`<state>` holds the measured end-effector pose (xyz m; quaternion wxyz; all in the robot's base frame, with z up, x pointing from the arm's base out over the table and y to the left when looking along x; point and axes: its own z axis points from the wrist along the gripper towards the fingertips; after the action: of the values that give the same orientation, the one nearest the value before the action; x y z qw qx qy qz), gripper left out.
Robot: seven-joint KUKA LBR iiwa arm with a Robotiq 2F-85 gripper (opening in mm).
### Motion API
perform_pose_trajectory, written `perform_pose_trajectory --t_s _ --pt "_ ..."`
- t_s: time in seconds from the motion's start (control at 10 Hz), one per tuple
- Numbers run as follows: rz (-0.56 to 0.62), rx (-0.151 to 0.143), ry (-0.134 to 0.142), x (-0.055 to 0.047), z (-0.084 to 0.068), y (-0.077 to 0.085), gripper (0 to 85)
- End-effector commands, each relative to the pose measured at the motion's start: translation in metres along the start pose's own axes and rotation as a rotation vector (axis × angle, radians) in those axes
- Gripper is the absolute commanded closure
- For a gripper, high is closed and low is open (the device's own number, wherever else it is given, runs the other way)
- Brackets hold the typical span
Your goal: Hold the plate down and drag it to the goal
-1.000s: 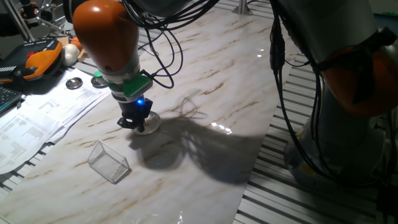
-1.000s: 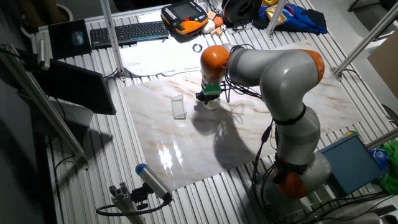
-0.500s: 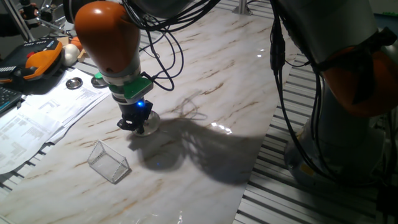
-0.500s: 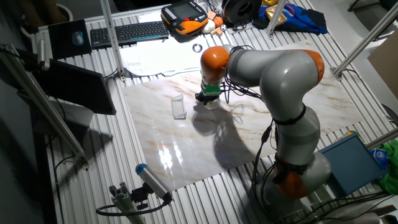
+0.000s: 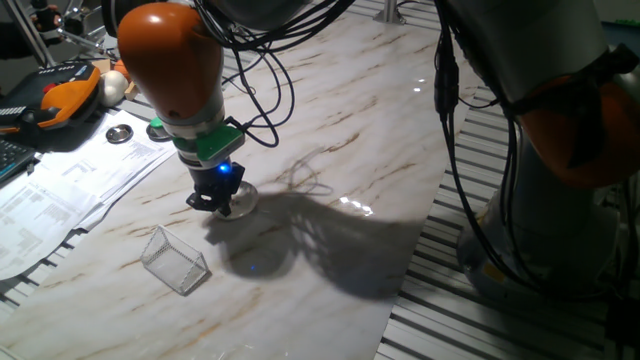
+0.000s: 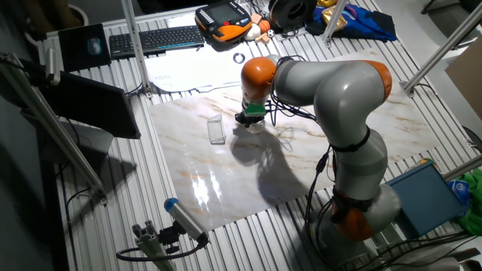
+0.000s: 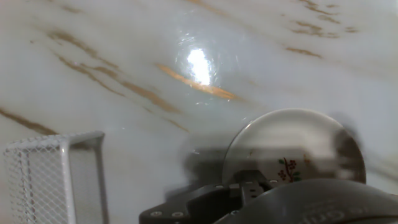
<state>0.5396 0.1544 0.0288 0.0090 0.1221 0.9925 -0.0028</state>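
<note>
1. At the centre-left of the marble table [image 5: 400,90], the gripper [image 5: 216,200] presses down on the plate [image 5: 240,199], whose pale edge shows just right of the dark fingers beneath a blue light.
2. In the lower right of the hand view, the plate [image 7: 292,149] is a flat white round disc with a small sprig of dark red-brown specks near its middle; the gripper's dark body covers its lower edge.
3. The fingers are fully shut: they are bunched on top of the disc and grasp nothing.
4. Toward the lower left of one fixed view, the goal [image 5: 174,260], a small see-through box with thin pale edges, stands near the plate but apart from it, with bare marble between them.
5. In the hand view the goal [image 7: 53,177] fills the lower left corner, its walls showing a fine white mesh.
6. From the other fixed view, the goal [image 6: 216,129] lies left of the gripper [image 6: 249,120], near the middle of the frame.
7. In the upper left, a shiny metal dish [image 5: 120,133] rests on printed papers [image 5: 60,190] beside the marble.
</note>
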Motion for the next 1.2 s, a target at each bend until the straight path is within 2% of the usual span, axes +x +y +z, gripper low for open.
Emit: perform_pose_trajectory --t_s 0.0,0.6,1.1 --pt "0.003 0.0 0.001 0.001 -0.001 0.001 85.0" --pt "0.029 0.0 0.001 0.004 -0.001 0.014 85.0" --pt "0.048 -0.026 0.015 0.006 -0.002 0.019 85.0"
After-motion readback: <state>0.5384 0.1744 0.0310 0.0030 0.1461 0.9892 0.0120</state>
